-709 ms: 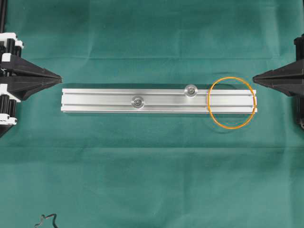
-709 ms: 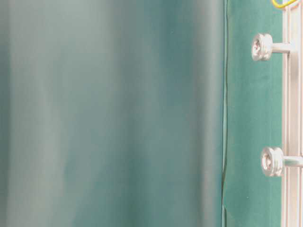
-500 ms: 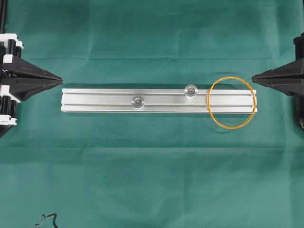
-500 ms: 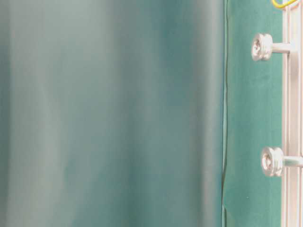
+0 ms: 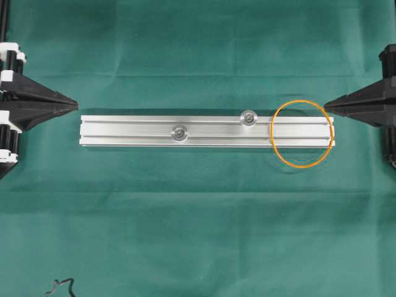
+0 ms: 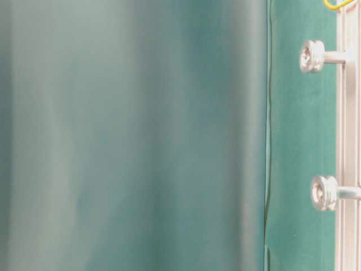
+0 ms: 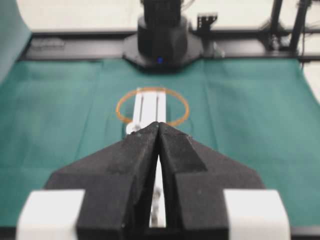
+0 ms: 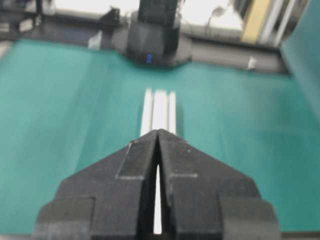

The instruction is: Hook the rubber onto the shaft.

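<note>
- almost nothing has changed over the last moment: from overhead, the left gripper has hardly moved and the right gripper has crept only slightly toward the right end of the rail, and the rubber lies exactly where it lay.
- we read that as the task hardly begun: nothing is gripped and the approach is only starting.
- both sets of jaws are pressed together to a point, holding nothing; the wrist views show only a hairline slit between the fingers.
- the rubber rests as a round loop draped across the rail's right end, its arcs overhanging onto the green counter on both sides, just beside the right gripper's tip and apart from it.
- two shafts stand on the rail: the nearer shaft sits a little left of the loop, the other shaft toward the middle.
- hidden or unclear: the table-level view is mostly blurred green cloth, catching only a sliver of the rubber; the right wrist view hides the loop behind its own fingers, probably.
</note>
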You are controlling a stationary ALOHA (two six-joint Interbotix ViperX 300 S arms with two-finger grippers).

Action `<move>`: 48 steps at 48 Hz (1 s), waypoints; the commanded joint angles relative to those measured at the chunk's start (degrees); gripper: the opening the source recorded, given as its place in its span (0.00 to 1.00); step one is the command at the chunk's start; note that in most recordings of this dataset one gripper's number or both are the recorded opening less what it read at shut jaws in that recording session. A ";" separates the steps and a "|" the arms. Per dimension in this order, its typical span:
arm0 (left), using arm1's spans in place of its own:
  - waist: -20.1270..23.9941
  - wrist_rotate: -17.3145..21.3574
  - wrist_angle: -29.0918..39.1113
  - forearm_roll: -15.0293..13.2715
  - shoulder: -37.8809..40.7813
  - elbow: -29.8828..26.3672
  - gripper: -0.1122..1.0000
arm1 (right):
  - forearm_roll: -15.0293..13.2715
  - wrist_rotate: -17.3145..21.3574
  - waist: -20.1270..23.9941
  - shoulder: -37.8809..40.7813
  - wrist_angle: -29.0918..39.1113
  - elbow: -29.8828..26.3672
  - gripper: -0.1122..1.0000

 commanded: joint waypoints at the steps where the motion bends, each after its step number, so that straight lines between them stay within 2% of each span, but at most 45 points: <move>1: 0.09 0.00 3.52 0.09 0.35 -2.37 0.10 | 0.26 1.05 -0.09 0.53 7.29 -3.08 0.13; 13: 0.09 0.00 21.62 0.09 1.32 -7.12 0.10 | 0.26 4.39 0.00 1.93 28.65 -7.47 0.13; 18: 0.09 0.00 28.21 0.18 1.76 -8.44 0.10 | 0.26 4.92 0.00 2.64 34.98 -8.35 0.13; 23: 0.09 0.00 31.73 0.09 2.02 -8.96 0.10 | 0.26 5.10 0.00 3.69 39.81 -8.96 0.13; 27: 0.09 0.00 32.78 0.18 2.11 -9.14 0.10 | 0.26 5.10 -0.09 4.39 42.19 -9.14 0.13; 48: 0.09 0.00 32.78 0.18 2.20 -9.23 0.10 | 0.09 5.10 -0.09 5.71 44.91 -9.84 0.13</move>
